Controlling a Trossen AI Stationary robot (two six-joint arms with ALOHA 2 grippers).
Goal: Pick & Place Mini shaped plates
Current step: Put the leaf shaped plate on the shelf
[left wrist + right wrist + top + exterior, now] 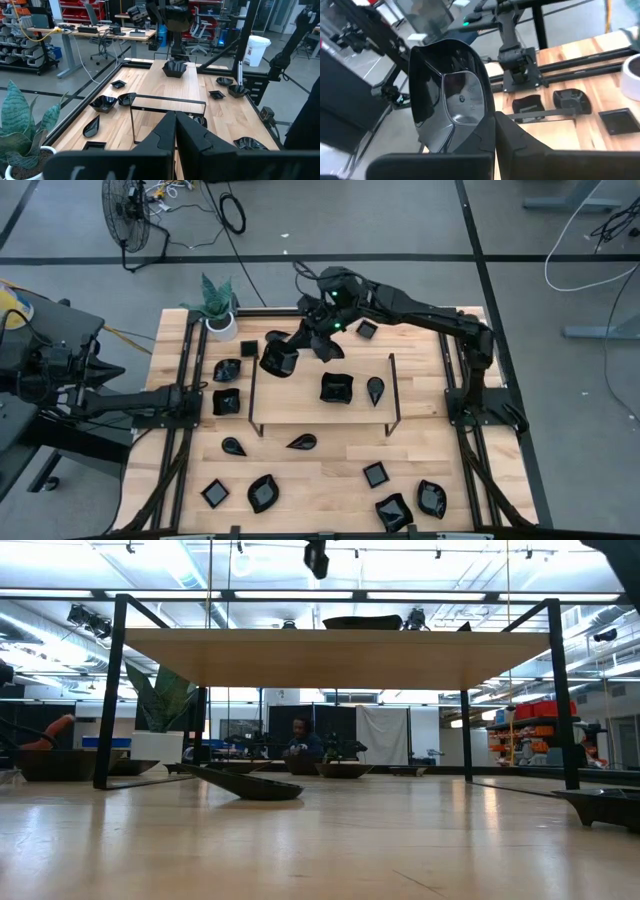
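Note:
My right gripper reaches over the table's far middle, shut on a glossy black rounded mini plate, which fills part of the right wrist view. Other mini plates lie flat on the wood: two inside the wire frame, two teardrops nearer, several along the near edge. The low view shows a teardrop plate under a raised wooden board. My left gripper waits shut at the table's left side. My right gripper pinches the rounded plate by its rim between its two fingers, at one edge of the plate. The plate is lifted clear of the table and stands tilted on edge, its hollow side facing the wrist camera.
A white pot with a green plant stands at the far left corner. Small plates lie near the left arm's base, another under the right arm. Black rails run along both table sides.

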